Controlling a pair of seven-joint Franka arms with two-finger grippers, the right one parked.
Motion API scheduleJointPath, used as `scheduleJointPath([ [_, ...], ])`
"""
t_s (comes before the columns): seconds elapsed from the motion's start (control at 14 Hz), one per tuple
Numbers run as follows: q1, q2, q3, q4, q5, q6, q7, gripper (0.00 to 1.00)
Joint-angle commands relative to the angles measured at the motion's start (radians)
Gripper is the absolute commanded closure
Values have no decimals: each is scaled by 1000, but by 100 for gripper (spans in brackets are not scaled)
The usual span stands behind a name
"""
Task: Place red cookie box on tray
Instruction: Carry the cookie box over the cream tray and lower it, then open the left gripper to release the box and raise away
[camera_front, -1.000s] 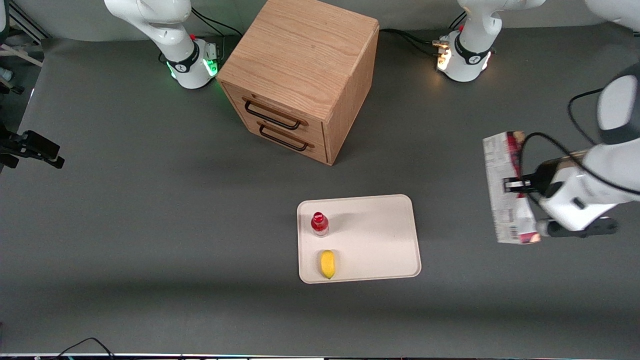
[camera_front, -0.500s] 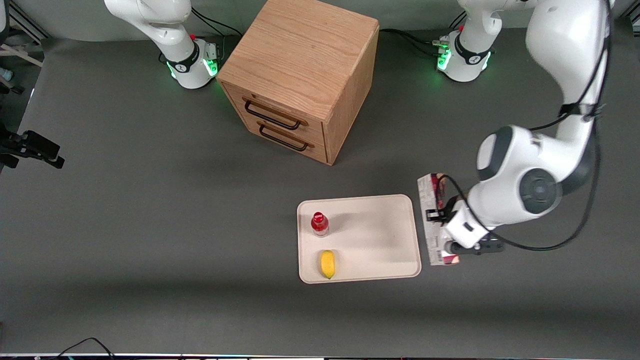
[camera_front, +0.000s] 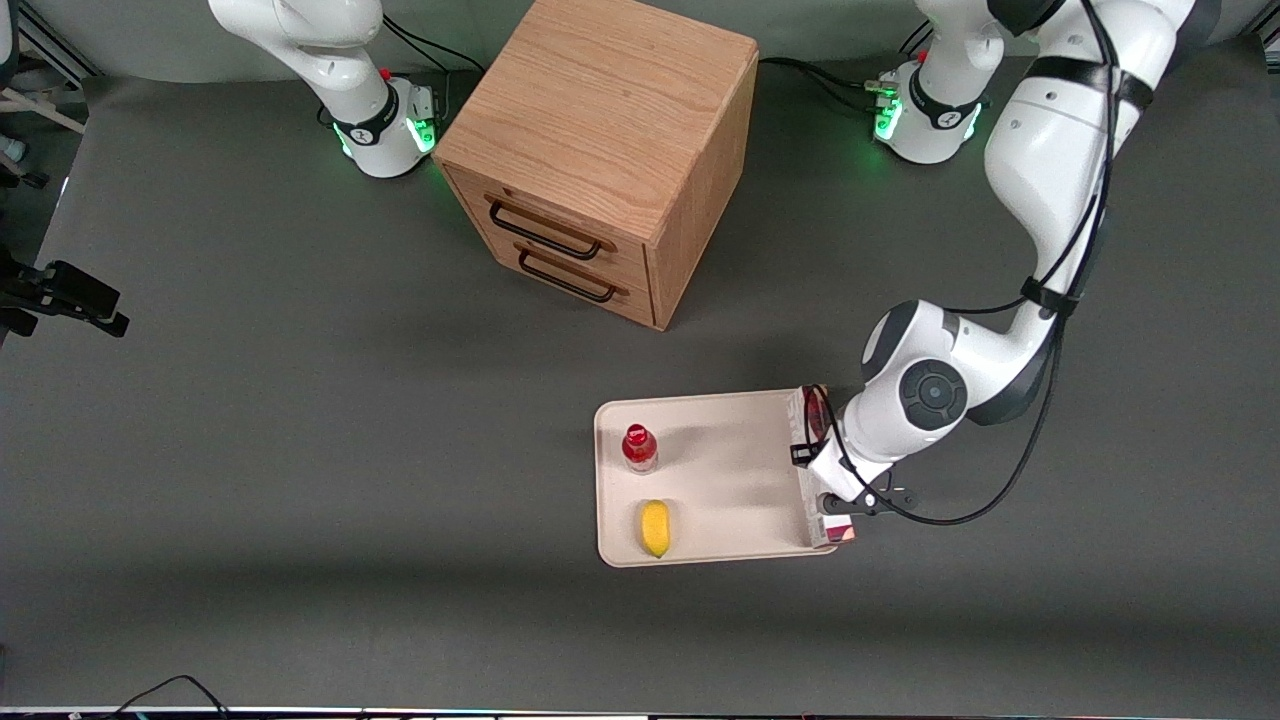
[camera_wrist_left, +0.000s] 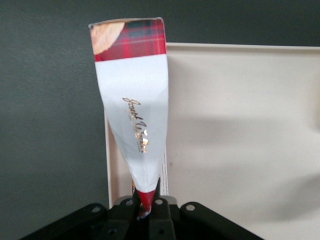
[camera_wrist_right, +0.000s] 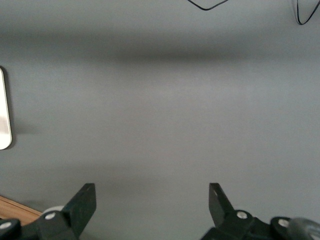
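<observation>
Robotics lab, staged test bench. Two white arm bases (camera_front: 385, 135) (camera_front: 925, 120) bolted at one edge of a grey matte surface (camera_front: 250, 420), status lights glowing green, black cables (camera_front: 815, 75) trailing off that edge. Props sit alone, not as a lived-in room: a wooden drawer cabinet (camera_front: 600, 150), a tray (camera_front: 730, 470). A black camera mount (camera_front: 65, 295) pokes in at the surface's parked-arm end. The rig line requires the gripper (camera_front: 822, 478): over the tray's edge toward the working arm.
</observation>
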Motion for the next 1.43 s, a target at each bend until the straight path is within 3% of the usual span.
scheduleJointPath([
  [0.0,-3,-7,-2,5,26,5,-33,0],
  [0.29,6,-59,1,16,25,-85,-26,0],
  [0.43,29,-131,6,31,21,-226,8,0],
  [0.64,81,-234,10,77,-41,-440,117,0],
  [0.93,84,-430,174,123,-170,-702,328,0],
  [1.14,89,-613,221,84,-181,-895,424,0],
  [1.36,89,-812,244,-54,-179,-940,431,0],
])
